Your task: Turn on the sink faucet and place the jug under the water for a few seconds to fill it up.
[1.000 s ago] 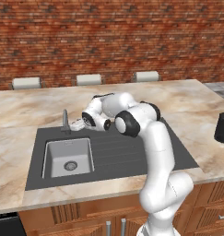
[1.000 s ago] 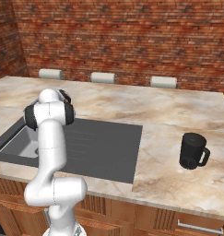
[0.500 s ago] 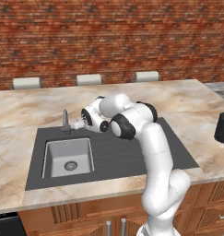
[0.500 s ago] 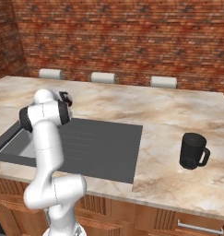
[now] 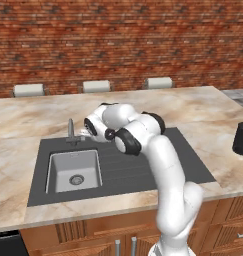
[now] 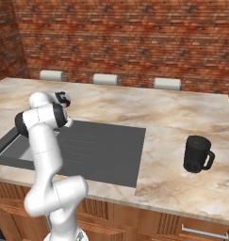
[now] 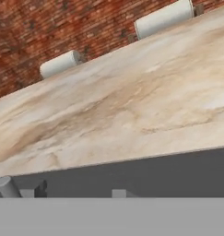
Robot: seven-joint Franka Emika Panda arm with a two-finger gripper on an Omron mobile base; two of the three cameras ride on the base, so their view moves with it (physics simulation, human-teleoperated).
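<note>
Faucet: the sink faucet stands upright at the left of the left base view, at the back edge of the dark panel, directly behind the basin. In the hand view its grey top pokes up at the lower left corner.

Sink: the sink spans the middle of the left base view, with the light square basin and round drain at its left end and the ribbed drainboard to the right. In the right base view the panel sits centre-left, partly behind my arm.

Gripper: my gripper is left of centre in the left base view, just right of the faucet and close to it (touching or not, I cannot tell). How far the jaws stand apart I cannot tell; the fingers are not resolved in any view. I see nothing in its hold.

Arm: my white arm rises from the lower right of the left base view and bends left over the drainboard.

Counter: the marble counter fills the middle of the hand view, sloping up to the right.

Chair backs: pale chair backs line the far edge of the counter, under the brick wall.

Jug: the jug stands upright on the counter at the right of the right base view, handle to the right, well apart from the sink. In the left base view it is cut by the right edge.
</note>
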